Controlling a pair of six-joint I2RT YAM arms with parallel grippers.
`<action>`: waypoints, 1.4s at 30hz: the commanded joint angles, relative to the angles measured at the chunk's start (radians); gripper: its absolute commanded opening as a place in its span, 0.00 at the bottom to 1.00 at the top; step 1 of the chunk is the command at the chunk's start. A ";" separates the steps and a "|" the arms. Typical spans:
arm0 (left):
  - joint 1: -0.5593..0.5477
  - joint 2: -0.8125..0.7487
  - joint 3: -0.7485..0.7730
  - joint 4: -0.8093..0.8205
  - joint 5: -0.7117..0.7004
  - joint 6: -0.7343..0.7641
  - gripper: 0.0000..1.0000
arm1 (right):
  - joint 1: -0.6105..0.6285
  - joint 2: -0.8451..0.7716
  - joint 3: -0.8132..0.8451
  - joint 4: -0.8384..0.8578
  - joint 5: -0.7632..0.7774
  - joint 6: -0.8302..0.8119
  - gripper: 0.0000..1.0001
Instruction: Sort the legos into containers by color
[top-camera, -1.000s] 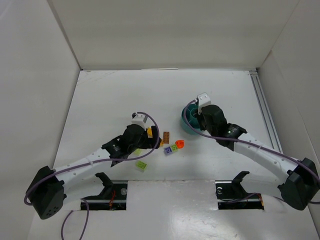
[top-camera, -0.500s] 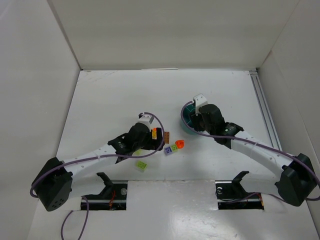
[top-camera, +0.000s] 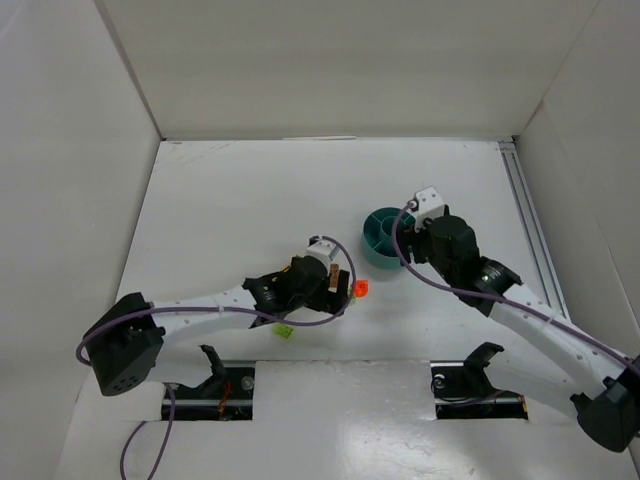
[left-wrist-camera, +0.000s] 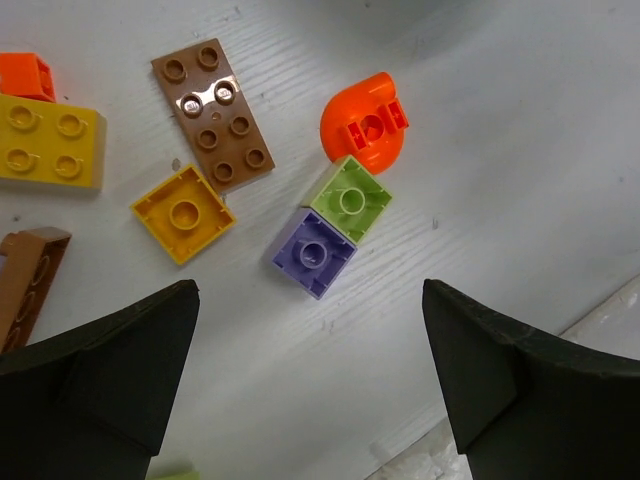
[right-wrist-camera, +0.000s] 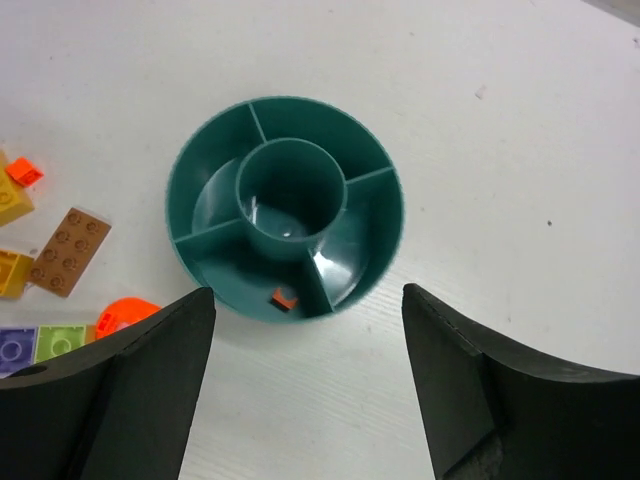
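Left fingers (left-wrist-camera: 100, 370) hang spread wide and empty above the bench (left-wrist-camera: 500, 150); between them lie a purple brick (left-wrist-camera: 314, 253) and a lime green brick (left-wrist-camera: 351, 198), touching, an orange rounded piece (left-wrist-camera: 365, 128) just beside. Right fingers (right-wrist-camera: 120, 390), likewise wide and empty, hover over the teal divided bowl (right-wrist-camera: 385, 215); one outer compartment holds a small orange brick (right-wrist-camera: 285, 298)

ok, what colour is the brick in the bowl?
Orange. The brick lies in an outer compartment of the bowl; clearest in right wrist view.
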 joint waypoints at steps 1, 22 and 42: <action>-0.074 0.066 0.059 -0.014 -0.109 -0.017 0.90 | -0.024 -0.099 -0.053 -0.048 0.029 0.014 0.80; -0.127 0.359 0.159 -0.038 -0.258 0.111 0.83 | -0.088 -0.191 -0.103 -0.114 -0.018 -0.034 0.81; -0.219 0.293 0.125 -0.061 -0.216 0.038 0.39 | -0.106 -0.242 -0.112 -0.132 -0.027 -0.034 0.81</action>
